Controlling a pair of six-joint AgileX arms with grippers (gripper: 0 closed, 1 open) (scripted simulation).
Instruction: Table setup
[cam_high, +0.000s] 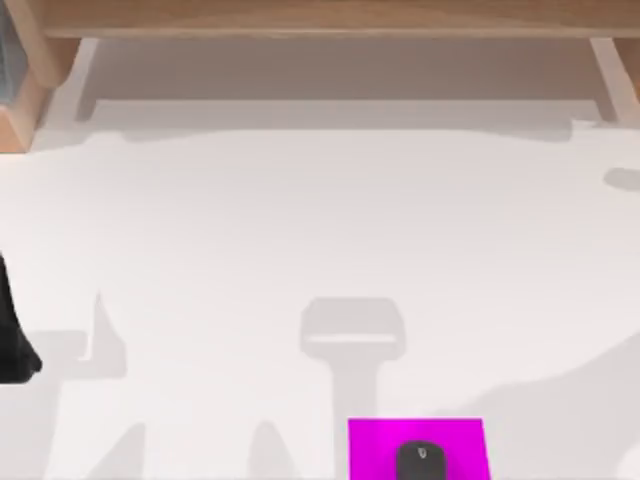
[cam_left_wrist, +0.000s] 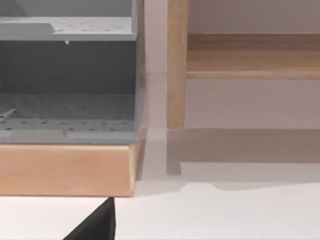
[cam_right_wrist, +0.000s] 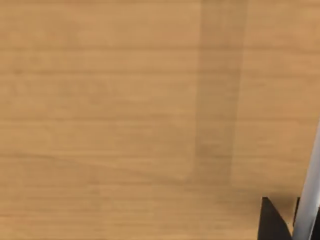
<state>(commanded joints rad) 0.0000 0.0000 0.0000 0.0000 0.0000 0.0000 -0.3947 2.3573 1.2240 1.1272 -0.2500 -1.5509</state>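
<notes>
The white table (cam_high: 300, 230) spreads across the top view, crossed by soft grey shadows. At its near edge lies a magenta pad (cam_high: 370, 445) with a small black mouse (cam_high: 421, 462) on it. A black part of my left arm (cam_high: 12, 330) juts in at the table's left edge. In the left wrist view a dark piece of my left gripper (cam_left_wrist: 97, 225) hangs over the table (cam_left_wrist: 225, 215). In the right wrist view a dark corner of my right gripper (cam_right_wrist: 272, 222) sits close against a light-brown wooden surface (cam_right_wrist: 100, 100).
A light-brown wooden frame (cam_high: 300, 15) runs along the far side of the table, with a post (cam_left_wrist: 176, 65) standing on the tabletop. Beside the post is a grey perforated shelf unit (cam_left_wrist: 65, 75) on a wooden base (cam_left_wrist: 65, 170). A pale bar (cam_right_wrist: 310, 190) crosses the right wrist view.
</notes>
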